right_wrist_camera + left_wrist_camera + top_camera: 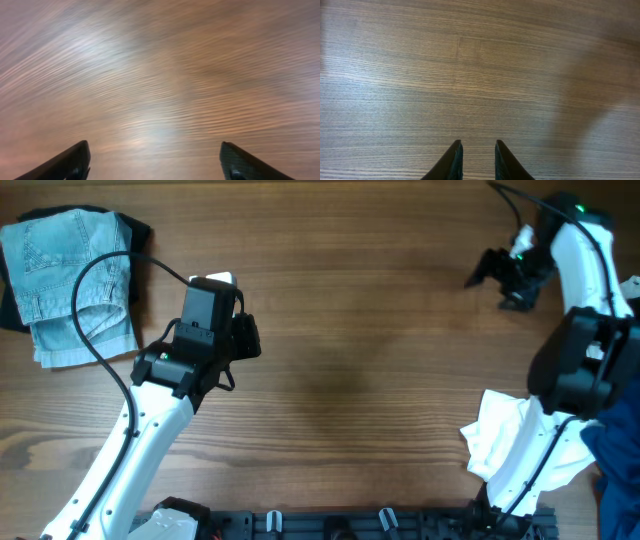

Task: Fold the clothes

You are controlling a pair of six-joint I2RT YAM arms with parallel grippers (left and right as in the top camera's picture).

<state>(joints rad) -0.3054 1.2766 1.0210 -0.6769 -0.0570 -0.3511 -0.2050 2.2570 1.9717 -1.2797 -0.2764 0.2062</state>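
Top-left on the tabletop (380, 360) lies the pale denim piece (65, 280), folded, w/ a black piece (138, 230) showing from under its edges. Bottom-right, near the base of the right arm, sits a crumpled white piece (505, 430); the arm crosses over it. Just beside that, at the frame's right edge, is part of the dark blue shirt (622, 470), mostly cut off.

Left claw (245, 335) hangs over bare wood a bit right of the denim, not touching it. Wrist view: left claw (476, 161) has its fingers (454, 162) close together w/ a slim gap, nothing btwn them.

Right claw (490, 275) is up in the top-right corner, well apart from all clothes. Wrist view is blurred, but the right claw (154, 160) is spread wide, only wood grain btwn the fingers (70, 162); it grips nothing.
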